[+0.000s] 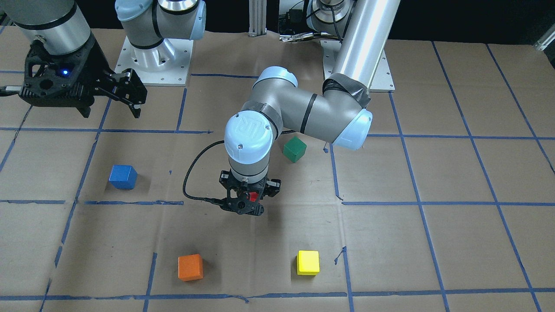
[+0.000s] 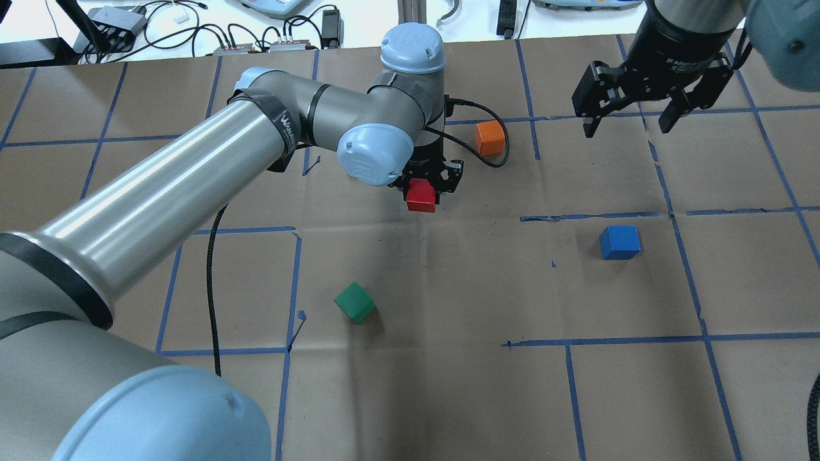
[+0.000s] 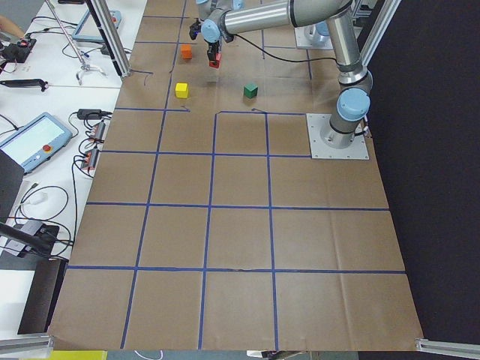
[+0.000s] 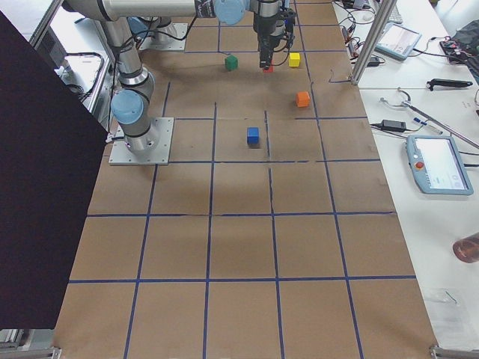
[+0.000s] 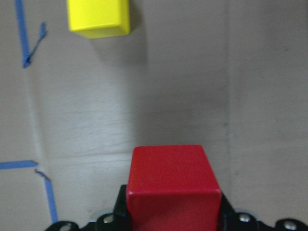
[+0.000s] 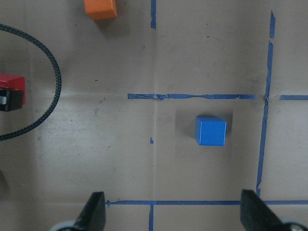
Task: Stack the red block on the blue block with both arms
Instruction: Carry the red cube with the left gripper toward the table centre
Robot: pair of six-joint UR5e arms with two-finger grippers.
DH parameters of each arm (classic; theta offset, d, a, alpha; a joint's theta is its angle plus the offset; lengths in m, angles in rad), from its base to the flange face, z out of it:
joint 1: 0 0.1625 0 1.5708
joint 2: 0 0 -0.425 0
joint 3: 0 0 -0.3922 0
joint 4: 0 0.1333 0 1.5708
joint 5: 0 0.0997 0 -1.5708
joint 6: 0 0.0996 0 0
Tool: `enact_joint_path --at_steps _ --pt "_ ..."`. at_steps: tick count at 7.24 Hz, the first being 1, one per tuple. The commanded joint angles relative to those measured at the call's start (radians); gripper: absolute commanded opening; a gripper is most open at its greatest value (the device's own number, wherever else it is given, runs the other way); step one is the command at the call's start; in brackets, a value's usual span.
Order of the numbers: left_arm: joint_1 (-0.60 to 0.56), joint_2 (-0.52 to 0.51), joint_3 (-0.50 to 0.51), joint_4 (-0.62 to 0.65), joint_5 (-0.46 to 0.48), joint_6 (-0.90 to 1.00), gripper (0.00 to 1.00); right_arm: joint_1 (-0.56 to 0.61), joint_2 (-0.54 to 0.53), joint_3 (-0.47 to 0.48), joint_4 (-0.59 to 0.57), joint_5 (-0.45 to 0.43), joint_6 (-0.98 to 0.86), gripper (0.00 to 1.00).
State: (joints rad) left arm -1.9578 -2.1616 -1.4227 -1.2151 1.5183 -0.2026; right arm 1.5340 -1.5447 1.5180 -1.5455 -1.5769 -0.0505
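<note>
My left gripper points down near the table's middle, shut on the red block. The block fills the bottom of the left wrist view, held slightly above the cardboard. The blue block sits alone on the table on my right side, also seen in the front view and the right wrist view. My right gripper hangs open and empty high above the table, beyond the blue block in the overhead view. Its fingertips frame the bottom of the right wrist view.
A green cube lies near my left arm's side. An orange cube and a yellow cube lie at the far side. A black cable loops from the left wrist. Blue tape lines grid the cardboard.
</note>
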Motion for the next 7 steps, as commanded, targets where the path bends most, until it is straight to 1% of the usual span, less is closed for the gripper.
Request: enact_joint_path --at_steps 1,4,5,7 --pt "-0.001 -0.053 -0.002 0.058 -0.018 0.043 0.2 0.0 0.0 0.001 0.001 0.0 0.001 1.0" --pt "-0.001 -0.058 -0.031 0.033 -0.017 0.022 0.2 0.0 0.0 -0.001 0.001 0.0 0.0 1.0" --pt "-0.001 -0.061 -0.031 0.031 -0.018 0.022 0.23 0.0 0.0 -0.001 -0.001 0.0 0.0 1.0" --pt "-0.001 -0.055 -0.031 0.023 -0.023 0.02 0.25 0.0 0.0 0.001 0.001 0.0 0.0 1.0"
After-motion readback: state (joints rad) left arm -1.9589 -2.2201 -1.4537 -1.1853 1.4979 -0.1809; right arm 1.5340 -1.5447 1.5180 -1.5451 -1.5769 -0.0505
